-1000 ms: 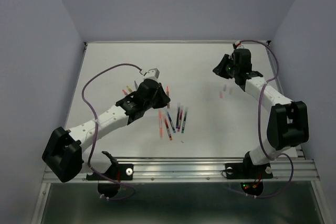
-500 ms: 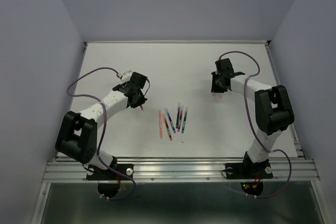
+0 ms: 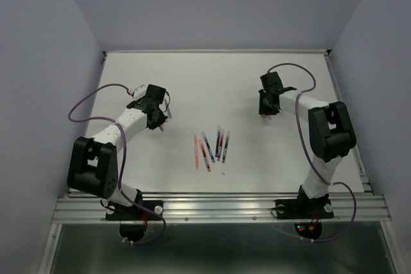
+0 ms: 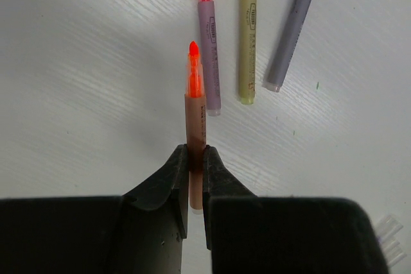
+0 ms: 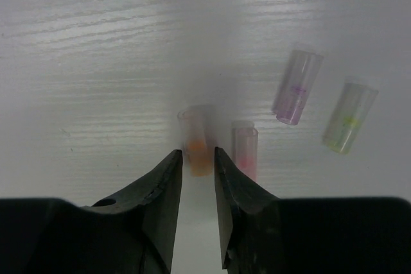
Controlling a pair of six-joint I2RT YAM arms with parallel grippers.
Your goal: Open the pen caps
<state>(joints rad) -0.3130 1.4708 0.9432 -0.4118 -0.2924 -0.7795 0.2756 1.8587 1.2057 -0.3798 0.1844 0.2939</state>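
Table (image 3: 212,75) work seems about four pens along. The left gripper (image 4: 195,158) pinches an uncapped orange pen (image 4: 195,120) beside three bare-tipped pens (image 4: 247,43). A cluster of pens (image 3: 212,147) mid-table likely remains. The right gripper (image 5: 198,158) stands narrowly parted around the orange cap (image 5: 194,136), whether gripping I cannot tell, near three loose caps (image 5: 295,88)

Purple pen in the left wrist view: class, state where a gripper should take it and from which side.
Probably mid-barrel, from straight above, pinching across its narrow width. The purple pen lies flat on the table, slanted, with a gap from the yellow pen beside it.
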